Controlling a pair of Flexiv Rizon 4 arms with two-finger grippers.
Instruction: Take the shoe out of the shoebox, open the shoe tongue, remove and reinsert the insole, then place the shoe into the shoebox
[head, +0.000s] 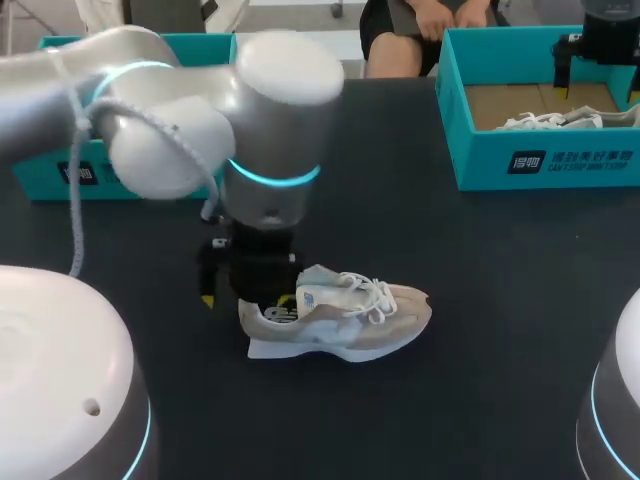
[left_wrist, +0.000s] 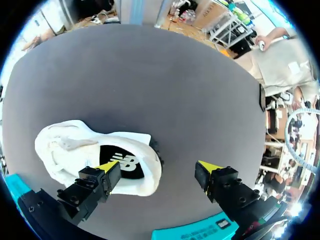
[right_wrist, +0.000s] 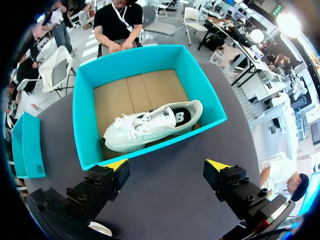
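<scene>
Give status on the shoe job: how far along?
Done: one shoe lies out on the table. In hand: left gripper open over its heel, black insole inside. The right gripper open above the shoebox, which holds another shoe. Likely left: insole out and back, then reboxing.

- Dark grey table (head: 500, 300), matte top.
- White-and-beige sneaker (head: 340, 315) is set on its sole near the middle.
- Open teal shoebox (head: 545, 165) is placed at the far right.
- Another teal shoebox (head: 40, 178) is placed at the far left.
</scene>
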